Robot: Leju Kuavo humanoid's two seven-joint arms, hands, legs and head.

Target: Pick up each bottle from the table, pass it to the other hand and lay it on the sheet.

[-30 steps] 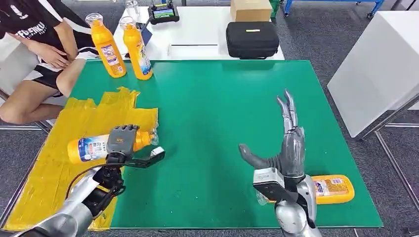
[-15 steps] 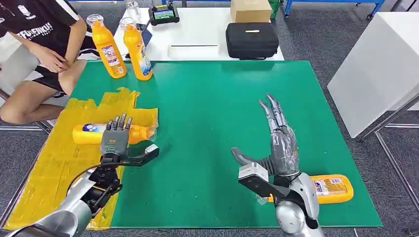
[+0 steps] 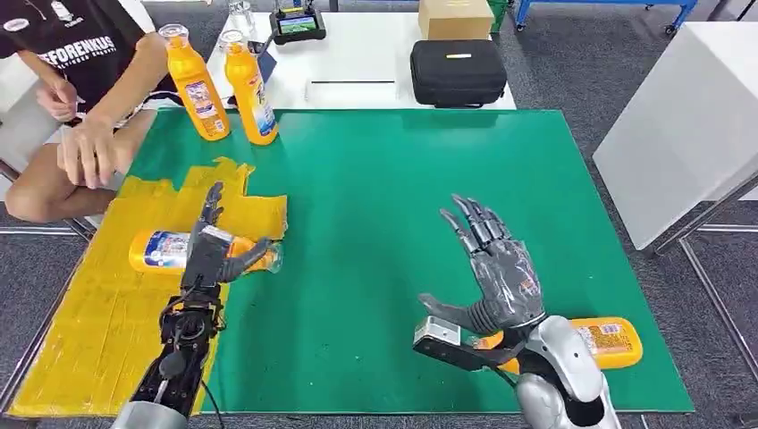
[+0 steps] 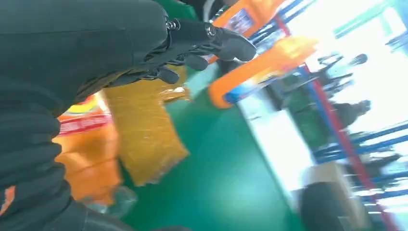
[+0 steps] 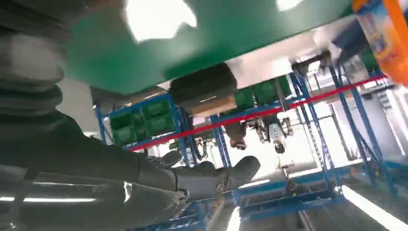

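1. Labels: blue and white on every bottle, the print too small to read (the seated person's [image 3: 80, 63] black shirt has white lettering, also unclear).
2. The bottle on the sheet [image 3: 192, 251] lies on the yellow sheet [image 3: 89, 313] at 9 o'clock, long axis across the tabletop [image 3: 375, 179], cap toward 3.
3. Left hand [image 3: 210, 250] hovers over it, fingers apart, gripping nothing.
4. Right hand [image 3: 492, 268] is raised, fingers spread; the lying bottle [image 3: 603, 342] rests at 5 o'clock.
5. Two upright bottles [image 3: 223, 85] stand at 11.

I am seeing four orange bottles: two standing [image 3: 197, 85] [image 3: 248, 88], two lying [image 3: 165, 250] [image 3: 608, 341]. One yellow sheet [image 3: 89, 322], one black case [image 3: 458, 71], one cardboard box [image 3: 454, 16].
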